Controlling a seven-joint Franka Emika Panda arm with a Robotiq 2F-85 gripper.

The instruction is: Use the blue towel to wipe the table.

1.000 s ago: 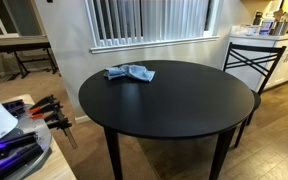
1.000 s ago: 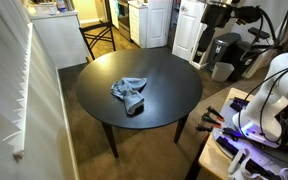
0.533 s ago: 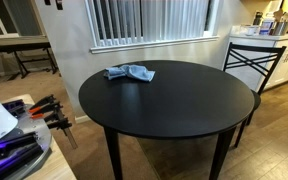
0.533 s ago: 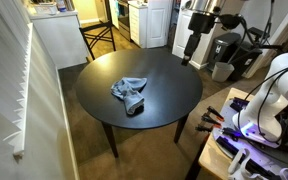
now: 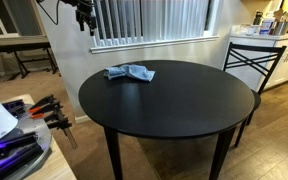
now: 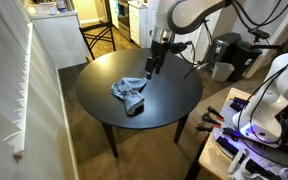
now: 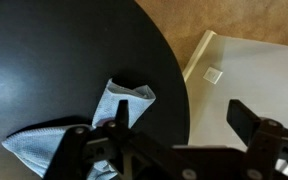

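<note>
The blue towel (image 5: 130, 72) lies crumpled on the round black table (image 5: 184, 110), near its far edge by the window. It also shows in an exterior view (image 6: 130, 92) and in the wrist view (image 7: 84, 128). My gripper (image 6: 152, 66) hangs in the air above the table, a little beyond the towel, and points down. In an exterior view it sits at the top edge (image 5: 84, 17). In the wrist view the gripper (image 7: 182, 118) is open and empty, with one finger (image 7: 118, 108) over the towel's corner and the other past the table's edge (image 7: 176, 60).
A black metal chair (image 5: 250, 62) stands at the table's far side, also seen in an exterior view (image 6: 96, 38). Window blinds (image 5: 149, 20) and a wall run along one side. A workbench with clamps (image 5: 46, 110) and a waste bin (image 6: 222, 70) stand nearby.
The arm has swung in from beside the table and come down; the gripper now hangs over the table close to the towel. The towel has not moved.
</note>
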